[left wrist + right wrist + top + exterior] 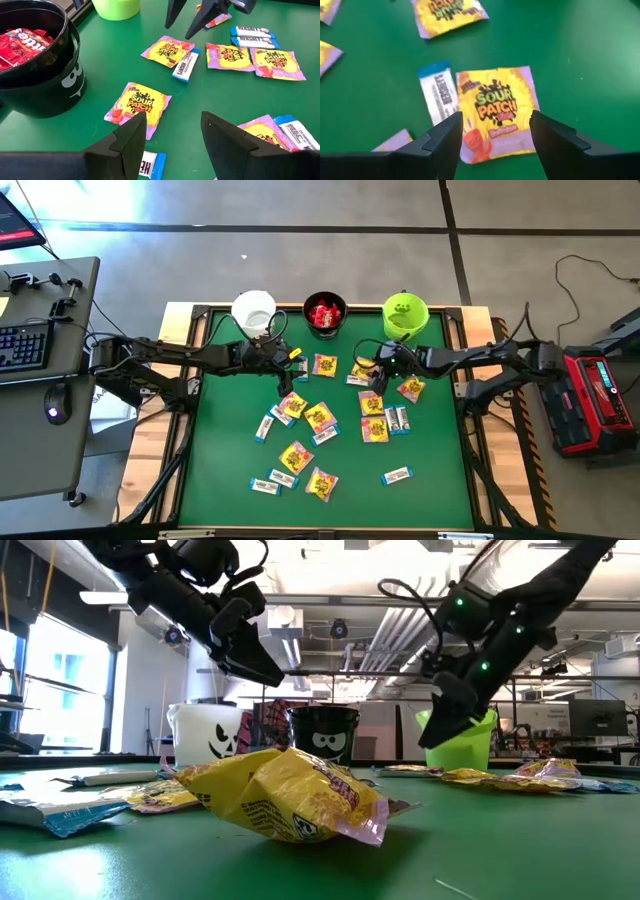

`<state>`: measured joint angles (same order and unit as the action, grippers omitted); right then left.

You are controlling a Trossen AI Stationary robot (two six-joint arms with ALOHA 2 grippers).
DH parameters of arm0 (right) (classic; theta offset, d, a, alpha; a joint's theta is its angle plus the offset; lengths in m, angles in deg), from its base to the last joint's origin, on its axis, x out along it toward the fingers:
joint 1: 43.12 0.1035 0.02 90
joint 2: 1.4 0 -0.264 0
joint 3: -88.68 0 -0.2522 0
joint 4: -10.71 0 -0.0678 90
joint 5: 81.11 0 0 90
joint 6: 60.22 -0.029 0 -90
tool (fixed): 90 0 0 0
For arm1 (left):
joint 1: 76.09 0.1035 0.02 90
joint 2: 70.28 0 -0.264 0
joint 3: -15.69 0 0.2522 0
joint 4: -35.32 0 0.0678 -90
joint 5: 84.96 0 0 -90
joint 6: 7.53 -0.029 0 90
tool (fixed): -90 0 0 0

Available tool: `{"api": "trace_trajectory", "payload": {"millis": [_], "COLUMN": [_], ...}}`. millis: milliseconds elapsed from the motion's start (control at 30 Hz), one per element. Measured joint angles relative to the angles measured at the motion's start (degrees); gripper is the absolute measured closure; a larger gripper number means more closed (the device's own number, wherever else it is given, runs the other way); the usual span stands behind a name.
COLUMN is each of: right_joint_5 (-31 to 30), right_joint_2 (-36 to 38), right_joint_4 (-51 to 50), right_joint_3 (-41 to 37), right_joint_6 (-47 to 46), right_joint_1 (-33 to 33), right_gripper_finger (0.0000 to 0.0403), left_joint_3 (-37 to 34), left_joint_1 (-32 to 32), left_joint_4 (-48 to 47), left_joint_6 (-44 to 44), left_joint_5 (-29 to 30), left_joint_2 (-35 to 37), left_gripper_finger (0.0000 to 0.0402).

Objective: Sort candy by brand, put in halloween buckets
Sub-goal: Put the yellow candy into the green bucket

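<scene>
Jaws of both grippers gape empty: right gripper (pixel 492 132) hangs over a yellow packet (pixel 497 112) (white bar (pixel 439 92) touching it); closing may catch both brands.

You see a dark green table (pixel 430 500) under scattered yellow-and-pink Sour Patch packets (pixel 138 107) with purple edges and black lettering, and white Hershey's bars (pixel 252 32) with blue ends. Your three pails read white bucket (pixel 253 309) with a black jack-o'-lantern face, black bucket (pixel 47 82) with white eyes and red packets (pixel 20 45) inside, and lime green bucket (pixel 405 314). Both arms' fingers (pixel 127 145) are black.
</scene>
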<state>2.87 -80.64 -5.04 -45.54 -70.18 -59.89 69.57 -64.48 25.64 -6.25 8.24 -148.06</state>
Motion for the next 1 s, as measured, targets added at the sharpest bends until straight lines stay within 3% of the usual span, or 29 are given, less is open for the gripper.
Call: {"api": "trace_trajectory", "payload": {"millis": [233,467,633,800,1000], "right_joint_5": [-9.4,-11.0,-11.6,-12.3,-9.0], "right_joint_2": [0.1,0.1,0.1,0.1,0.1], "right_joint_4": [-0.2,-0.8,-2.5,-11.5,-13.7], "right_joint_3": [-0.2,-0.2,0.2,4.5,5.4], "right_joint_6": [15.4,25.5,25.7,25.1,28.1], "right_joint_1": [3.4,6.5,6.7,6.7,6.7], "right_gripper_finger": [0.0182,0.0182,0.0182,0.0182,0.0182], "left_joint_3": [0.0,0.0,0.0,0.0,-5.5], "left_joint_1": [0.0,0.0,0.0,0.0,0.0], "left_joint_4": [-1.2,-3.0,-3.0,-3.0,5.4], "left_joint_6": [-0.9,-1.1,-1.1,-1.5,-0.5], "left_joint_5": [-0.1,-0.1,0.0,0.0,0.0], "left_joint_2": [0.0,0.0,0.0,0.0,-0.1], "left_gripper_finger": [0.022,0.022,0.022,0.0227,0.0242]}}
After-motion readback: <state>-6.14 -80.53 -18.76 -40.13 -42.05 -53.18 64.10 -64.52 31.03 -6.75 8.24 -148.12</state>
